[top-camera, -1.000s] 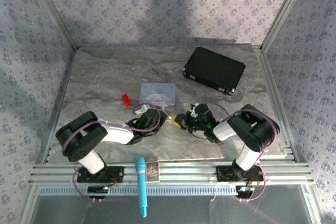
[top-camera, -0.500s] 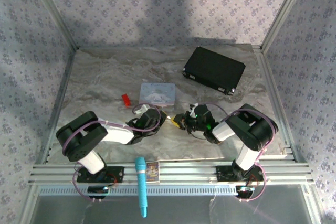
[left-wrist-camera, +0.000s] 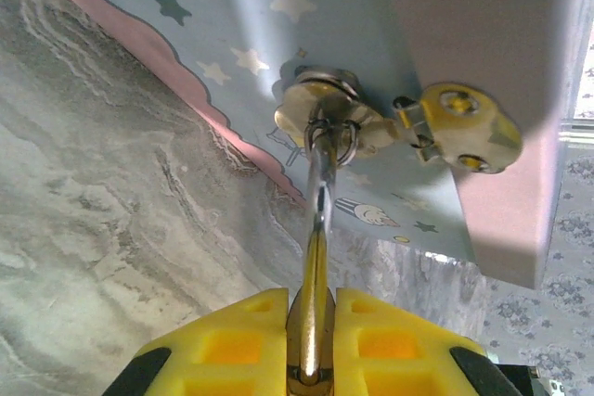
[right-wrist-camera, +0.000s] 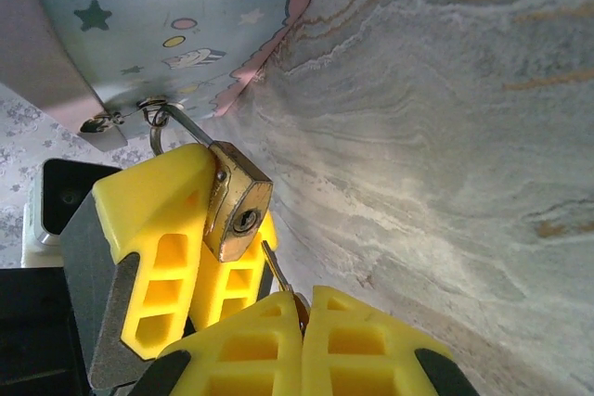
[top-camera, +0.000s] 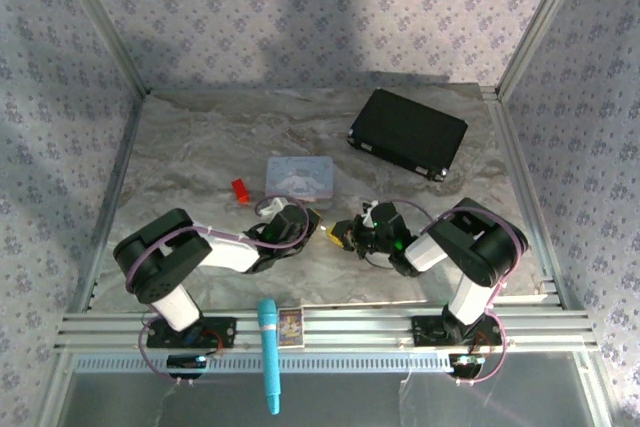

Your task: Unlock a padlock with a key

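**Lock and key, a hair apart.** L gripper [left-wrist-camera: 311, 317], lower ctr of its wrist view, is clamped on the padlock [right-wrist-camera: 237, 215]. Its yellow fingers pinch the brass body from both sides, w/ the thin shackle rising toward frame ctr.

In the R wrist view the lock sits left of ctr, tilted, keyhole face toward the camera. The shackle runs up-left to a small ring [left-wrist-camera: 345, 136] carrying roundish metal pieces.

R gripper [right-wrist-camera: 302, 308], bottom ctr of that view, is pinched tight on the key [right-wrist-camera: 272, 266], a thin sliver poking up-left from btwn the yellow fingertips. The key tip lies just beneath the lock's lower edge, near the keyhole but not in it. Whether the tip touches the body can't be told.

Behind both, the pale blue tin [right-wrist-camera: 139, 16] w/ star print takes the upper left, w/ the marbled table [right-wrist-camera: 445, 136] to the right.

From overhead, the two grippers meet nose to nose at frame ctr, just below the tin. A small red piece [top-camera: 240, 190] lies left of the tin. A black case [top-camera: 408, 134] sits upper right, well apart.
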Available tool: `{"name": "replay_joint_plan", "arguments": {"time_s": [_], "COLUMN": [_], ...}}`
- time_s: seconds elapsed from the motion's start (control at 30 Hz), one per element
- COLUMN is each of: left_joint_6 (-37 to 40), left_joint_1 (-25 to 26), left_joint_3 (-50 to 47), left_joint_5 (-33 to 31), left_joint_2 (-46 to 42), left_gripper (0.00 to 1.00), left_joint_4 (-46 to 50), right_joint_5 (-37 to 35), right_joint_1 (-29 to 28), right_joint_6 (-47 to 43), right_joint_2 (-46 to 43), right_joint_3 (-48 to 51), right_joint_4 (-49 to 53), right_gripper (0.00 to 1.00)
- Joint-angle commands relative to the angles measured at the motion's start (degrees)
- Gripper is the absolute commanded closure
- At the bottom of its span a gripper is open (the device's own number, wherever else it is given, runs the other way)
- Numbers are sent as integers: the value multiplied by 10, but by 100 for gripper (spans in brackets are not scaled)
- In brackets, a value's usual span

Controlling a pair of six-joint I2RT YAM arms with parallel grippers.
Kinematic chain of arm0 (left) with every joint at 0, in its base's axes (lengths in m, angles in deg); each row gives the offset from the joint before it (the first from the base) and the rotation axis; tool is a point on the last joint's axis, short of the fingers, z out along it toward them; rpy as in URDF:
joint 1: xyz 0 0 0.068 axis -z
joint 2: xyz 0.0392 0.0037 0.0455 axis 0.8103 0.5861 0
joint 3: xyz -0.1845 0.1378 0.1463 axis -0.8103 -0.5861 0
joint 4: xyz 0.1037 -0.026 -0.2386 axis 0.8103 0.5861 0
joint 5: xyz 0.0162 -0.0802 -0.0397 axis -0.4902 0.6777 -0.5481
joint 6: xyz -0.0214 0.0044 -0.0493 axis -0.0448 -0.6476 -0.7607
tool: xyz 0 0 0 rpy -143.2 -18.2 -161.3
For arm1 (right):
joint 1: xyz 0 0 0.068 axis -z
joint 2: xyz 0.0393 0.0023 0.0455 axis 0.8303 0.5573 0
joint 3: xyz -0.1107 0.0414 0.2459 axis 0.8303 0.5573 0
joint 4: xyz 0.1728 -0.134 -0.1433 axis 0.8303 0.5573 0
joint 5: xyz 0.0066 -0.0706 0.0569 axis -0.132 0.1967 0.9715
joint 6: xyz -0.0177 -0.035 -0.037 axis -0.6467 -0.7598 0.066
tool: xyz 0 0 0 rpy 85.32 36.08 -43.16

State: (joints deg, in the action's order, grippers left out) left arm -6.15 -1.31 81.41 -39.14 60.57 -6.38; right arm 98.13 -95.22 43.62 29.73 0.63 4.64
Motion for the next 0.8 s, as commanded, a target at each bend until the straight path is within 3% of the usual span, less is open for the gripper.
{"name": "replay_joint_plan", "arguments": {"time_s": [0.0, 0.77], "left_joint_6": [-17, -5], "left_joint_1": [-2, 1], "left_joint_3": [0, 7], "left_joint_5": [3, 12], "left_joint_2": [11, 23], "left_gripper": [95, 94], "left_joint_4": [5, 4], "right_joint_5": [-2, -1], "right_joint_1": [9, 2], "right_joint_6": [4, -8], "right_joint_2": [7, 34], "right_joint_3": [7, -10], "right_joint_4": [-27, -66], "right_gripper": [100, 100]}}
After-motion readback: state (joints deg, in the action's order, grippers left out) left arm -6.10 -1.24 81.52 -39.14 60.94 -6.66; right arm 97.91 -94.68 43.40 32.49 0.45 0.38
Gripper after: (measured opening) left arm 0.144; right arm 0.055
